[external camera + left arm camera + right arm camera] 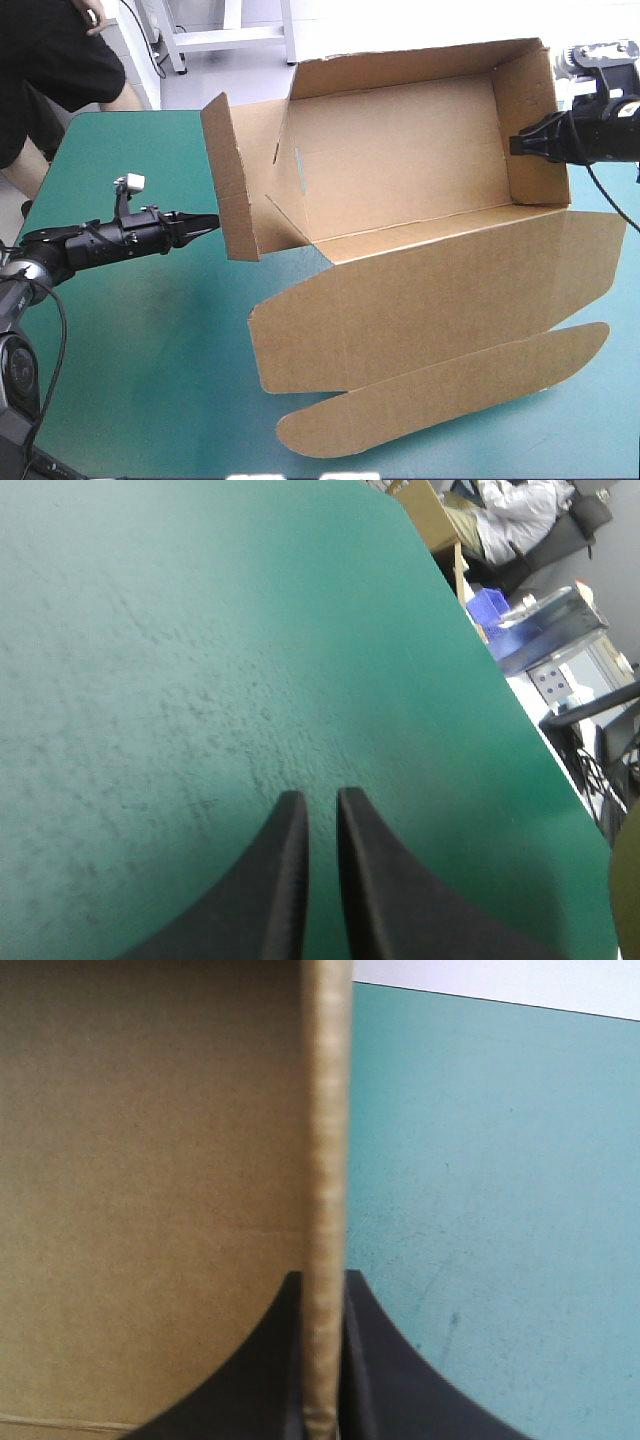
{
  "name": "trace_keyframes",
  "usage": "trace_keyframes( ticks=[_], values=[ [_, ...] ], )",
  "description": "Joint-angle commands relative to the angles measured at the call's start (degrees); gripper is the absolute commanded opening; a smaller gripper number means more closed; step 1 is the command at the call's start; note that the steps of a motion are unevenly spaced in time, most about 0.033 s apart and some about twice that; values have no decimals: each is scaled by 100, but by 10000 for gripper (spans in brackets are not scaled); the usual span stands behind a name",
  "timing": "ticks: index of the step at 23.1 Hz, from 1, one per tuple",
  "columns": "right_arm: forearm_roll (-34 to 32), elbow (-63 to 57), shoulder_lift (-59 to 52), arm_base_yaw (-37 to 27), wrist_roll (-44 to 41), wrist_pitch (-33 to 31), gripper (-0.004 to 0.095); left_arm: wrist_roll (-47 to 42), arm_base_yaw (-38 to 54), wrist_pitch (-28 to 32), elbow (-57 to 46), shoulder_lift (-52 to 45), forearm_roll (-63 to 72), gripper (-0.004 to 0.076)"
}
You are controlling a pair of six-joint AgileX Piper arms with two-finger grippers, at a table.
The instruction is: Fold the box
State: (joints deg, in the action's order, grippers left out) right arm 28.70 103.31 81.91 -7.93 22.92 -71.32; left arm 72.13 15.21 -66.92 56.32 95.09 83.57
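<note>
The brown cardboard box (400, 150) stands on the far right part of the teal-green table cover (130, 340) as an open tray with its long back wall and right end wall raised. Its broad lid panel (420, 300) lies flat toward the near edge and ends in a rounded tongue (450, 390). At the box's left end a side flap (230, 180) stands upright, angled outward. The right gripper (515, 145) pinches the top edge of the right end wall, one black finger on each side of the board (322, 1280). The left gripper (212, 221) hovers just beside the side flap without touching it. Its black fingers (318, 795) are drawn almost together, only a thin slit between them, holding nothing over bare cover.
</note>
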Motion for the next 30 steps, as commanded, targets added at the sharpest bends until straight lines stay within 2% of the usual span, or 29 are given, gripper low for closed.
trace_keyframes(
  ticks=[1,2,4,5,7,8,13,17,23,24,26,30],
  values=[
    [273,129,-224,35,-22,-55,-18,122,-353,-746,127,-224,517,245],
    [273,129,-224,35,-22,-55,-18,119,-469,-746,127,-237,558,346],
    [199,129,-224,35,-22,-55,-18,119,-594,-746,127,-250,572,467],
    [141,129,-224,35,-46,-55,-18,108,-672,-746,127,-250,597,555],
    [114,123,-224,35,-72,-55,-18,42,-795,-746,127,-250,621,646],
    [114,115,-224,35,-72,-55,-18,28,-831,-746,127,-259,621,661],
    [121,-130,-224,35,-19,-44,-18,28,-914,-746,127,-485,840,659],
    [-4,-501,-224,164,-4,340,-16,-107,-914,-755,257,-879,1006,659],
    [-774,-537,-169,905,-526,1199,-12,-421,-1203,-755,609,-1263,1047,659],
    [-1070,-537,-169,1139,-719,1398,-12,-419,-1290,-755,681,-1324,1063,659],
    [-1585,-537,-169,1417,-1040,1625,-12,-466,-1375,-755,776,-1389,1091,659],
    [-1986,-537,-169,1745,-1412,1928,-12,-524,-1375,-755,867,-1389,1172,659]
  ],
)
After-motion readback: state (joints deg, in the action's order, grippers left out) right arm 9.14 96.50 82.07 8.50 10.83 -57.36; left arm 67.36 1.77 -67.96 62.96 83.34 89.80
